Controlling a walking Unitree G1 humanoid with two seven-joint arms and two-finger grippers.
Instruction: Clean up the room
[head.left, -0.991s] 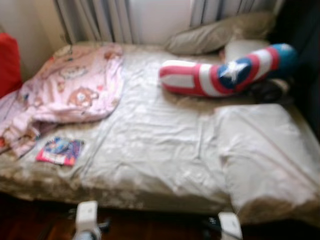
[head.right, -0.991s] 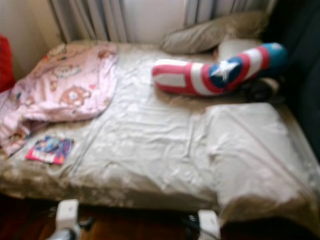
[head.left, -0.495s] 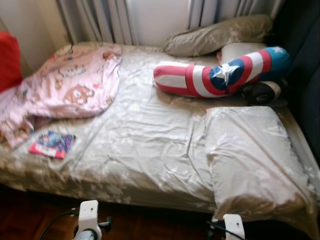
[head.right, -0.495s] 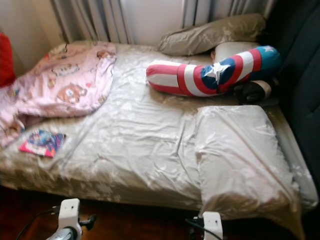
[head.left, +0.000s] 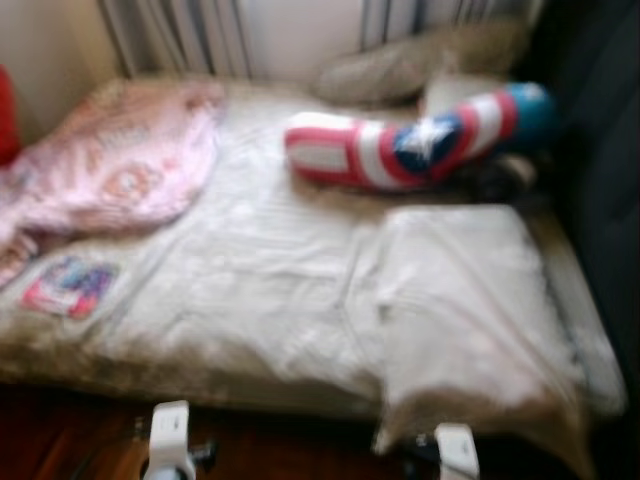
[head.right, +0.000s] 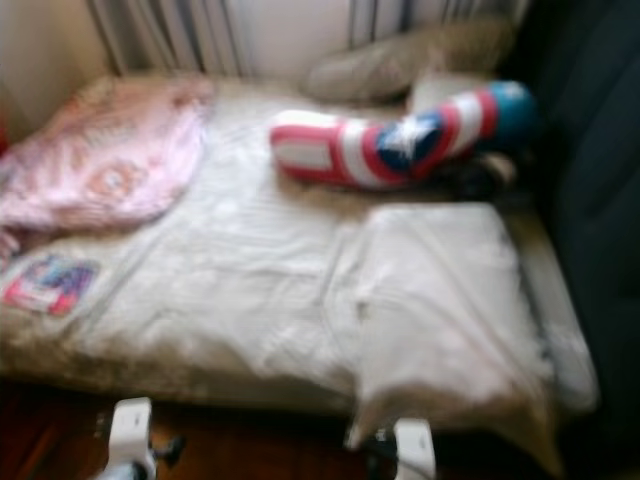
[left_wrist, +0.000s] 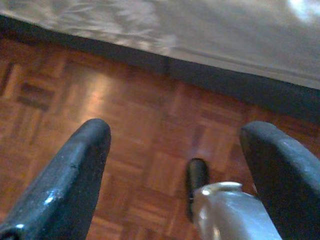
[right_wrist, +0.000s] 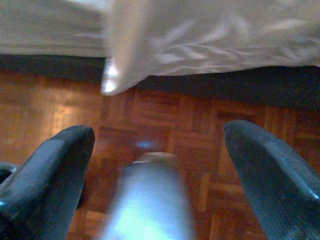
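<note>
From the left eye view, blurred as if the robot is on the move, a bed (head.left: 270, 300) with a rumpled pale sheet stands before the robot. A pink blanket (head.left: 120, 165) lies bunched at its far left corner, and a small colourful book (head.left: 68, 287) rests flat near the left front edge, just below the blanket's trailing end. A long red, white and blue star cushion (head.left: 410, 140) lies across the far right, with a grey pillow (head.left: 400, 65) behind it against the curtains (head.left: 180, 35). A large pale pillow (head.left: 465, 300) fills the right front corner and overhangs the edge. The step in hand looks like a move to the right along the bed. It would go best if the robot stops square to the edge and lets the picture settle before choosing a thing; the book, nearest the left arm, seems the easiest first pick.

The right eye view gives the same scene, with a dark piece of furniture (head.right: 590, 200) close on the right that narrows the room for the right arm.

In the left wrist view, the left gripper (left_wrist: 180, 165) hangs spread wide and empty over the parquet floor (left_wrist: 135, 110), the bed's edge just ahead.

In the right wrist view, the right gripper (right_wrist: 160, 170) is likewise spread and empty, and the overhanging pillow corner droops in front of it, the likeliest thing to snag.
</note>
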